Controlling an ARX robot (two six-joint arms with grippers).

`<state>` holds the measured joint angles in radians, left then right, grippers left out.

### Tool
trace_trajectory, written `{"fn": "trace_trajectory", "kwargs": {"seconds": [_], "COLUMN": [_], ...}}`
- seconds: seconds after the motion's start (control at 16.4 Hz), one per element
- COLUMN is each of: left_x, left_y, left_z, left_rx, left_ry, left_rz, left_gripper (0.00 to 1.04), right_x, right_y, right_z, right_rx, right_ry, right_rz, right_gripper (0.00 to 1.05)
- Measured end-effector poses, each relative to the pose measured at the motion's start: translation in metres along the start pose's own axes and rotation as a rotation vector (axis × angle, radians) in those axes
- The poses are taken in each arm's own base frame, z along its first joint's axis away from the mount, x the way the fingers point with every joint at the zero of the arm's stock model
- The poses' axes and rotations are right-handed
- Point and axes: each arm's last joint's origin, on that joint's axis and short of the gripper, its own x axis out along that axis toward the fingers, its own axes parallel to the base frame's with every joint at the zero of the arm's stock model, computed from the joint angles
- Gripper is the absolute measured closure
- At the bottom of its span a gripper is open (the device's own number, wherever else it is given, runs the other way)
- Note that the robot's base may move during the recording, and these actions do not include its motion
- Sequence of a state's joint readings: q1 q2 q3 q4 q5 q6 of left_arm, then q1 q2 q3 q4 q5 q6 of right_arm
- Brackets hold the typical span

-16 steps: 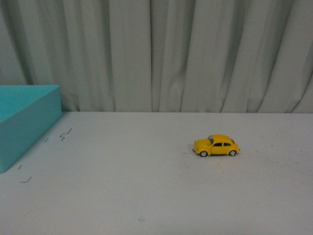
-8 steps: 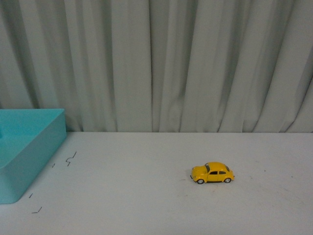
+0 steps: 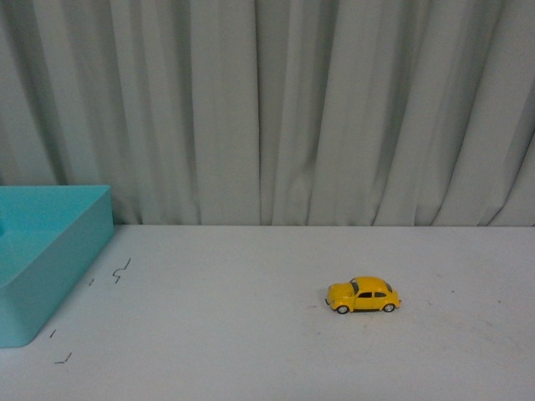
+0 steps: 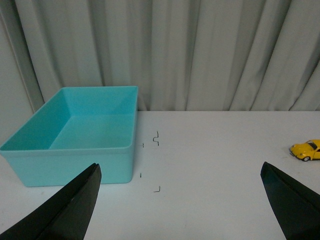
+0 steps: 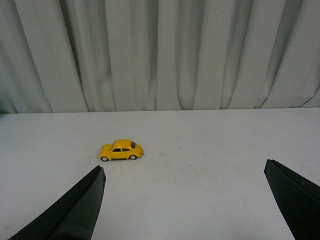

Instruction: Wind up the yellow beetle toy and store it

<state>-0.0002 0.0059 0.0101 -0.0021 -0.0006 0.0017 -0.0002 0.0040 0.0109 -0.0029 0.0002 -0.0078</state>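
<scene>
The yellow beetle toy (image 3: 364,296) stands on its 4 wheels on the white surface (image 3: 234,334), side-on to the front camera, right of centre and well apart from the open teal bin (image 3: 50,251) at the far left. Nothing touches it. The left hand (image 4: 180,172) has its 2 fingers spread wide and holds nothing; its view takes in the bin, which looks empty, and a few small dark marks (image 4: 156,138) on the surface just beside it. The right hand (image 5: 185,167) is likewise wide apart and empty, with the toy ahead of it and a little off its centre line. The task looks to be at its start, with the reach for the toy as the step in hand, and the right hand seems better placed for it. To do it well, line the fingers up over the toy's roof so they close on the 2 long sides, not nose and tail. Come down from above, since a sideways nudge would likely set the wheels rolling. Keep the wheels on the surface if winding means dragging it backward.
</scene>
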Motion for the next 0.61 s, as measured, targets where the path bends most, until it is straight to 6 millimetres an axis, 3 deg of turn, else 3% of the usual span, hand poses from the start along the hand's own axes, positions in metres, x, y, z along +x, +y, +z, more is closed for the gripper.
{"fn": "trace_trajectory", "kwargs": {"seconds": [0.61], "left_x": [0.0], "left_y": [0.0], "left_z": [-0.0001], "left_rx": [0.0], "left_ry": [0.0], "left_rz": [0.0], "left_gripper": [0.07], "right_x": [0.0], "right_y": [0.0], "right_z": [0.0], "right_rx": [0.0], "right_ry": [0.0], "right_rz": [0.0], "right_gripper": [0.07]}}
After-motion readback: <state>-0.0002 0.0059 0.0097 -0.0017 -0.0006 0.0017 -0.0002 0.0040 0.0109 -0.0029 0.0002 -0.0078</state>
